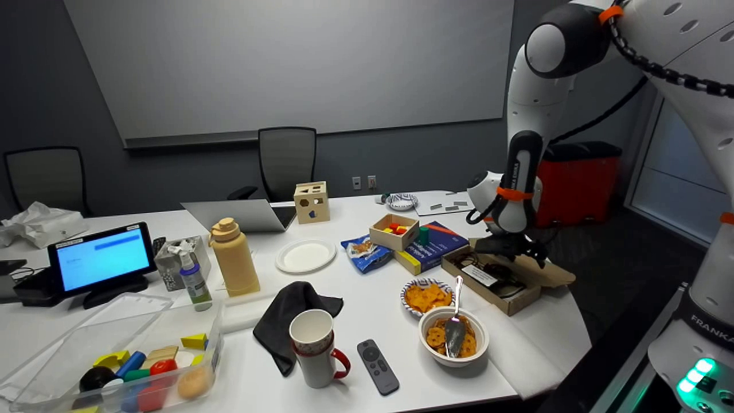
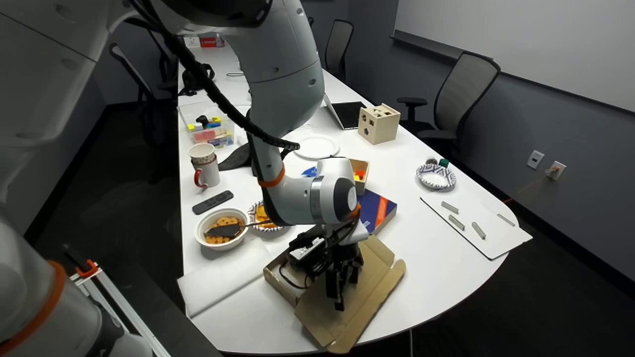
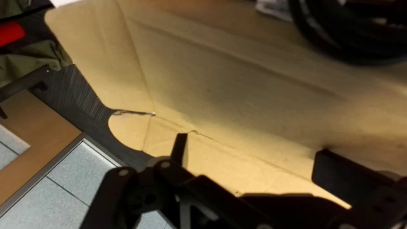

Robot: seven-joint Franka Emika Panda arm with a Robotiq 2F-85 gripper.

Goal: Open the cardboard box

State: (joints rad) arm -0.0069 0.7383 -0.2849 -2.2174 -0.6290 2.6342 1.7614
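The counter [image 2: 436,267] curves away at the right of an exterior view, and the cardboard box [image 1: 524,301] lies near that edge, so an outward shove could slide it over. Its lid [image 3: 222,95], mid-frame in the wrist view, is folded back; we judge the opening nearly or wholly done, though pressing harder could tear the crease and springy cardboard could swing it up. The tuck flap [image 3: 219,163] might catch on a hasty lift. The gripper [image 3: 254,159], lower in that view, has its fingers [image 3: 340,175] spread wide and holds nothing; whether it touches cardboard, we cannot tell. Moved carelessly, it could hook the black cable [image 3: 349,54], upper right, and drag the box.
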